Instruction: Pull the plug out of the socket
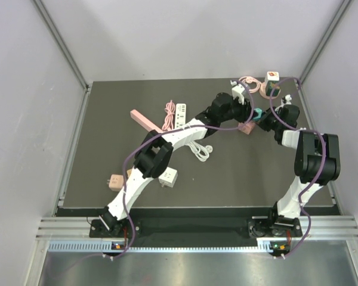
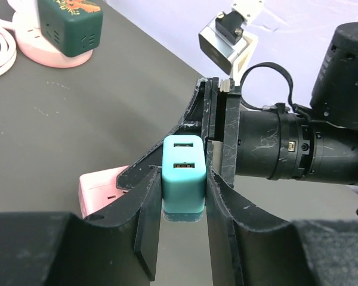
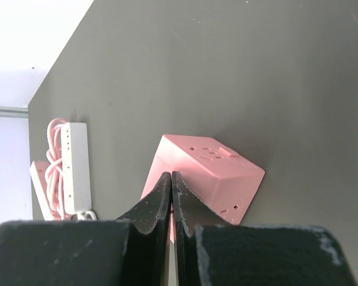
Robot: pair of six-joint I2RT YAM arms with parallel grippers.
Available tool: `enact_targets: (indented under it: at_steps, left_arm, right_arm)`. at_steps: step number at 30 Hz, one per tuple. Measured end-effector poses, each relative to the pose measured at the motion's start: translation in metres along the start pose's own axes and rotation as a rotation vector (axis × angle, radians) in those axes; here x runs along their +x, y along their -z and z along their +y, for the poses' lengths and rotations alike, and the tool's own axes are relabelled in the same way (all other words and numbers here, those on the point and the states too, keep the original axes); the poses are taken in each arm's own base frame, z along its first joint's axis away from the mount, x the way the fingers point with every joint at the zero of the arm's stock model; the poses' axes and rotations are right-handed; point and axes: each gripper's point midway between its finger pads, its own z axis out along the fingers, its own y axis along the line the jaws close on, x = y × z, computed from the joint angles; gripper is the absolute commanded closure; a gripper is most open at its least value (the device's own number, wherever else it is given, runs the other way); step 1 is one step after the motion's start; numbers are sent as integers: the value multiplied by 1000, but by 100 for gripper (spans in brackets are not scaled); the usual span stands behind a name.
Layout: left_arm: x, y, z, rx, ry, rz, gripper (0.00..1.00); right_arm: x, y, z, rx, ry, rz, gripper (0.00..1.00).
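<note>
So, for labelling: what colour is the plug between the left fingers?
The plug is teal; left wrist view.

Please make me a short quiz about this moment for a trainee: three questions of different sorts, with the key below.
1. True or false: the left gripper is shut on the teal plug.
2. Multiple choice: what colour is the cube socket lying beyond the right gripper? A) white B) pink C) green
3. Fill in the missing word: the right gripper's jaws are ____ (open or shut).

Key: 1 true; 2 B; 3 shut.
</note>
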Motion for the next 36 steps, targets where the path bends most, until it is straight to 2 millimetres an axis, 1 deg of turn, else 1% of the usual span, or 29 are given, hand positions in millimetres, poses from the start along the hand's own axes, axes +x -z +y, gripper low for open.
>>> enact_targets:
  at_steps: [3, 6, 7, 10, 13, 14, 15, 16, 18, 22, 24, 26, 29, 30, 33, 36]
  left_arm:
    - [1, 1, 1, -3, -9, -2, 100]
    - [9, 8, 4, -35, -40, 24, 100]
    - [9, 10, 5, -54, -63, 28, 100]
    - [3, 20, 4, -90, -119, 43, 100]
    - [-8, 36, 1, -118, -170, 52, 100]
    - [-14, 48, -2, -133, -193, 64, 100]
    - [-16, 51, -3, -135, -198, 66, 100]
    - [-21, 58, -4, -146, -206, 66, 100]
    - [-29, 79, -9, -171, -211, 82, 100]
    - [-45, 125, -23, -219, -189, 103, 100]
    - [-44, 152, -29, -247, -157, 120, 100]
    - [-38, 178, -35, -277, -121, 141, 100]
    - [-13, 219, -46, -330, -59, 204, 100]
    - [-4, 229, -50, -341, -45, 228, 100]
    - [34, 255, -64, -375, -6, 323, 100]
    - [83, 274, -72, -417, 22, 444, 100]
  right_arm:
    - [0, 0, 0, 0, 0, -1, 100]
    - [0, 0, 0, 1, 2, -2, 100]
    - [0, 0, 0, 1, 2, -2, 100]
    - [0, 0, 0, 2, 2, -3, 100]
    - [0, -1, 0, 3, 3, -4, 100]
    - [0, -1, 1, 3, 3, -4, 100]
    - [0, -1, 1, 3, 4, -5, 100]
    - [0, -1, 1, 3, 4, -5, 100]
    - [0, -1, 1, 4, 5, -6, 100]
    - [0, -1, 1, 5, 5, -6, 100]
    - [0, -1, 1, 5, 6, -6, 100]
    - [0, -2, 1, 5, 10, -7, 100]
    - [0, -2, 1, 4, 15, -7, 100]
    - [0, -2, 1, 4, 17, -7, 100]
    - [0, -3, 2, 7, 22, -3, 100]
    - [-1, -4, 2, 6, 23, 1, 100]
